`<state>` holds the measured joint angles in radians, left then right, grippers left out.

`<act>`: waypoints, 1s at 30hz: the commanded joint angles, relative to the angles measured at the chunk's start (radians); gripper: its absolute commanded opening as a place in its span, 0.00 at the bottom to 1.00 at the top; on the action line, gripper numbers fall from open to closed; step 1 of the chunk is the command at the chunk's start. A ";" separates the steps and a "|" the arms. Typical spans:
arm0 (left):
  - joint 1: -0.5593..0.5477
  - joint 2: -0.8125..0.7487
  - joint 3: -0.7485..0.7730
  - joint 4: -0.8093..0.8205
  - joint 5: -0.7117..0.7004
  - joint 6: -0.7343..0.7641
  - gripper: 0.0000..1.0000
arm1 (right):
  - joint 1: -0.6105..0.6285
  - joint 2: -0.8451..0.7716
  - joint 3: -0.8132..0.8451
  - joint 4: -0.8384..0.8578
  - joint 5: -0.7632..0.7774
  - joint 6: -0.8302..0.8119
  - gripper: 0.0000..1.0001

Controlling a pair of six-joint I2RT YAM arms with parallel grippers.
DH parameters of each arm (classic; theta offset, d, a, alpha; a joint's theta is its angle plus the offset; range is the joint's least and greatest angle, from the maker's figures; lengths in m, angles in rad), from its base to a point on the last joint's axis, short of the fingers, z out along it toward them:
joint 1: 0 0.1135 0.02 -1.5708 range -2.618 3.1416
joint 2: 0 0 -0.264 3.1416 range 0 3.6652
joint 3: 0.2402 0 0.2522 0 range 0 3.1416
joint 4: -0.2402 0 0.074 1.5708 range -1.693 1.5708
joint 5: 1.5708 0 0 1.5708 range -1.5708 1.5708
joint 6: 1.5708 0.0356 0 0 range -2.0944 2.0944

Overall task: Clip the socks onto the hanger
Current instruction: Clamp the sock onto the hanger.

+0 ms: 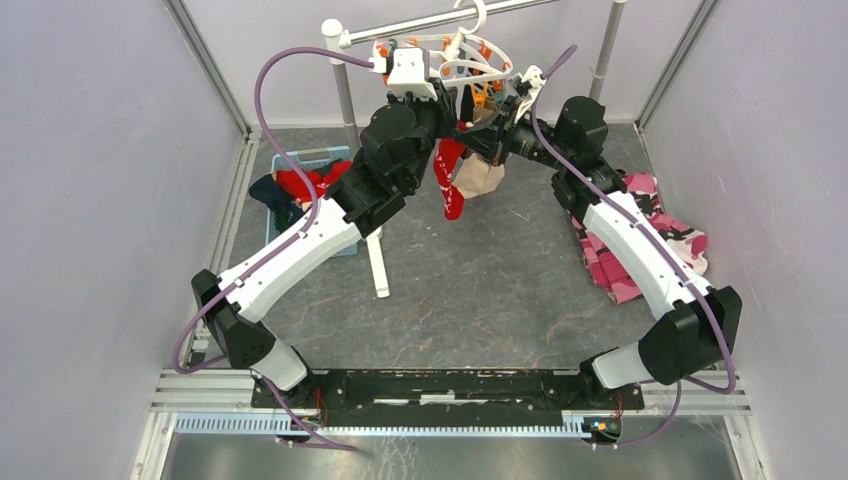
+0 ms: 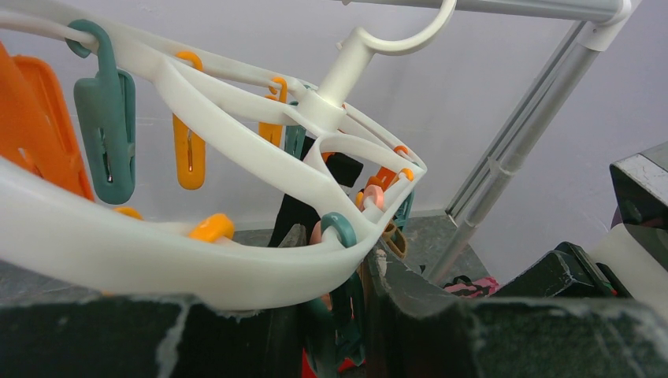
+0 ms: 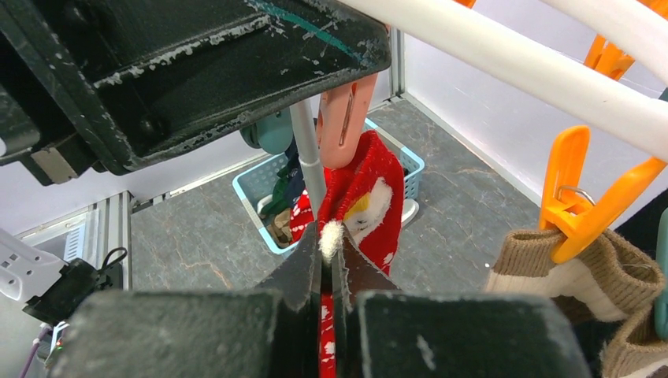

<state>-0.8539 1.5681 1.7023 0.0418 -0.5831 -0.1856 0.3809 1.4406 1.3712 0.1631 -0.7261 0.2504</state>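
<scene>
The white hanger (image 1: 470, 55) hangs by its hook from the silver pole, and its ring fills the left wrist view (image 2: 236, 260). My left gripper (image 1: 448, 98) is up at the ring, its jaws (image 2: 343, 264) closed round a teal clothespin (image 2: 350, 303). My right gripper (image 1: 492, 135) is shut on a red sock (image 3: 366, 197) with white pattern, pinching it near its white pompom (image 3: 331, 236). The sock's top reaches a pink clothespin (image 3: 343, 118). The red sock (image 1: 450, 180) hangs below the hanger. A beige sock (image 3: 567, 276) hangs from an orange clothespin (image 3: 583, 213).
A blue basket (image 1: 335, 155) at the back left holds more socks. The pink camouflage cloth (image 1: 640, 240) lies at the right. The rack's upright pole (image 1: 345, 95) and its white foot (image 1: 378, 260) stand between the basket and the hanging socks.
</scene>
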 commanded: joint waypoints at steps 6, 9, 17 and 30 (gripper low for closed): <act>0.013 -0.028 0.013 0.060 -0.044 -0.030 0.02 | 0.017 -0.058 -0.007 0.023 -0.024 0.005 0.00; 0.013 -0.026 0.013 0.061 -0.046 -0.034 0.02 | 0.023 -0.064 -0.003 0.014 -0.025 -0.002 0.00; 0.013 -0.032 0.014 0.066 -0.046 -0.045 0.02 | 0.030 -0.069 -0.024 0.001 -0.012 -0.013 0.00; 0.013 -0.039 0.008 0.067 -0.046 -0.053 0.02 | 0.033 -0.081 -0.050 -0.004 0.004 -0.035 0.00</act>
<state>-0.8539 1.5681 1.7023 0.0433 -0.5842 -0.1947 0.4061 1.4029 1.3182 0.1394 -0.7387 0.2230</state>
